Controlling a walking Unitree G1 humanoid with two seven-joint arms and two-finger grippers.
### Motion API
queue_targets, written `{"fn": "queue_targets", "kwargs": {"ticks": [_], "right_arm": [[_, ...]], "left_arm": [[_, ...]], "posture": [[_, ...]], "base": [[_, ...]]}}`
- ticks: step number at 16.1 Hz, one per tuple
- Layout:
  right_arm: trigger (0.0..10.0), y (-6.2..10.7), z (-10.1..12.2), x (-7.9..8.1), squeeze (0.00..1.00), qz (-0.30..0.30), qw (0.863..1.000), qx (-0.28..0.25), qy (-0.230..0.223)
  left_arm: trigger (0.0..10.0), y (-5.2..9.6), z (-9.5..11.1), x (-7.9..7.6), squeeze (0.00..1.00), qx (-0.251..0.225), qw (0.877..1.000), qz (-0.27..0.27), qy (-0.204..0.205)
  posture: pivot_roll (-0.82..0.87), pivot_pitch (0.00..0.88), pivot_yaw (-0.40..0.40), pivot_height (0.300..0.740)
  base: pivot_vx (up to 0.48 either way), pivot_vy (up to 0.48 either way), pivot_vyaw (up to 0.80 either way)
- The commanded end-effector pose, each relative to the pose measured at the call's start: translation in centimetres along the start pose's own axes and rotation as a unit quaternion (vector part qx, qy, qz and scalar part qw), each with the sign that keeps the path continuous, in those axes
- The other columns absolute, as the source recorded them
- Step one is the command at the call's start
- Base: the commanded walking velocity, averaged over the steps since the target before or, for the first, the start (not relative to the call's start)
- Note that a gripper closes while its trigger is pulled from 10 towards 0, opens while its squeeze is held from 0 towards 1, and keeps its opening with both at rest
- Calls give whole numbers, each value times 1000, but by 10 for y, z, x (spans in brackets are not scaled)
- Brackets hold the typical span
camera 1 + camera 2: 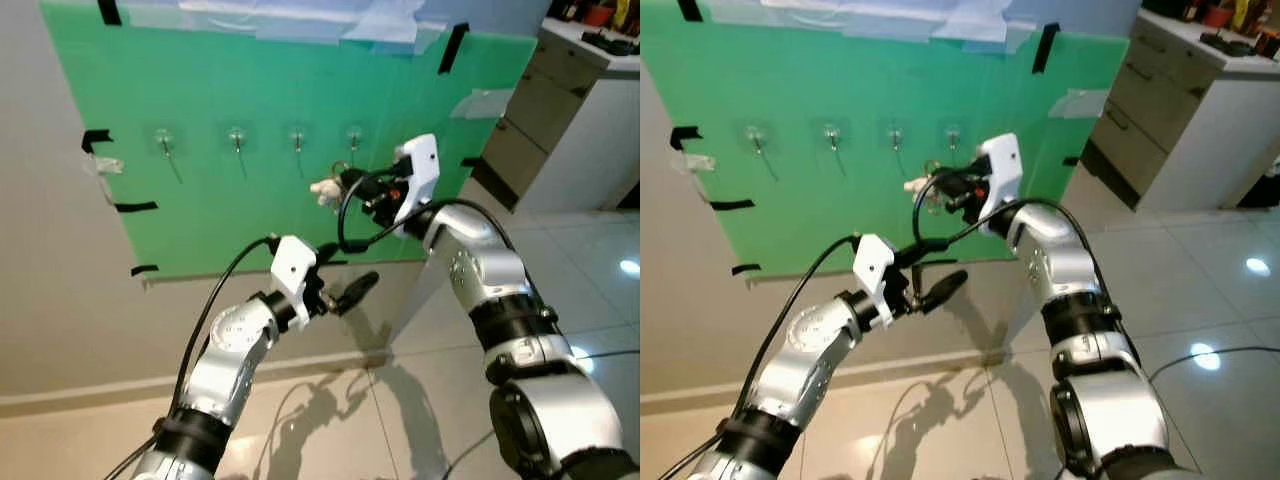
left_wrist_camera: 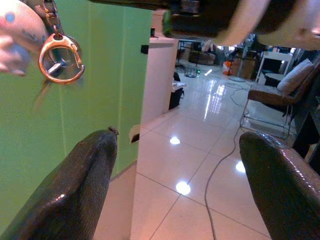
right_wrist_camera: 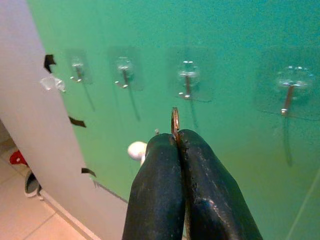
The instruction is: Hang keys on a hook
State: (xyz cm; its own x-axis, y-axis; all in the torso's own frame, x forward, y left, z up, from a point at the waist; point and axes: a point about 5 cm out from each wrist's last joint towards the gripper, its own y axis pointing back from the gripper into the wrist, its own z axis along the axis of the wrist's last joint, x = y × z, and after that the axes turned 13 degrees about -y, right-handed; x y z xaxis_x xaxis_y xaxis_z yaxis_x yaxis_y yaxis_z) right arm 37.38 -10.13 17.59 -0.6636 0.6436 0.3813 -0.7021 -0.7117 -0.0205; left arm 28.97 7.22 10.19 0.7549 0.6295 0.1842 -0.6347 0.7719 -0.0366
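- Right hand [image 3: 179, 137] up high, close to the green board [image 1: 200, 130], fingers [image 3: 160, 190] pressed tight together.
- Pinched between those fingers: the gold ring [image 3: 175, 122] of the keys [image 1: 335, 180], edge sticking up past the tips.
- Hanging under the ring, a small white toy charm [image 1: 324, 189], just in front of the board.
- Four clear hooks [image 3: 187, 80] in a row on the board, ring just below them and not yet on any hook.
- Nearest to the ring in the right wrist view: the third hook along from the left.
- Left hand [image 1: 345, 292] lower down, in front of the board's bottom edge, fingers [image 2: 75, 190] spread wide, holding nothing.
- Black tape bits [image 1: 95, 140] on the board's edges.
- Shiny white floor tiles [image 1: 560, 260] below, white cabinet [image 1: 570, 120] off to the right.
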Motion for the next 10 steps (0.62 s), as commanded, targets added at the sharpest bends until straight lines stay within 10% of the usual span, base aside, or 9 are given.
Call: {"fn": "queue_targets", "kwargs": {"ticks": [1, 10], "right_arm": [[0, -3, 15, -2, 0, -7, 999, -31, -4], [0, -4, 41, -26, 0, -69, 986, -114, -104]], "left_arm": [[10000, 1, 5, -3, 0, -4, 1000, -11, -9], [10000, 41, 5, -31, 0, 18, 1000, -18, 12]], "posture": [[83, 0, -63, 740], [168, 13, -54, 740]], "base": [[0, 0, 0], [0, 0, 0]]}}
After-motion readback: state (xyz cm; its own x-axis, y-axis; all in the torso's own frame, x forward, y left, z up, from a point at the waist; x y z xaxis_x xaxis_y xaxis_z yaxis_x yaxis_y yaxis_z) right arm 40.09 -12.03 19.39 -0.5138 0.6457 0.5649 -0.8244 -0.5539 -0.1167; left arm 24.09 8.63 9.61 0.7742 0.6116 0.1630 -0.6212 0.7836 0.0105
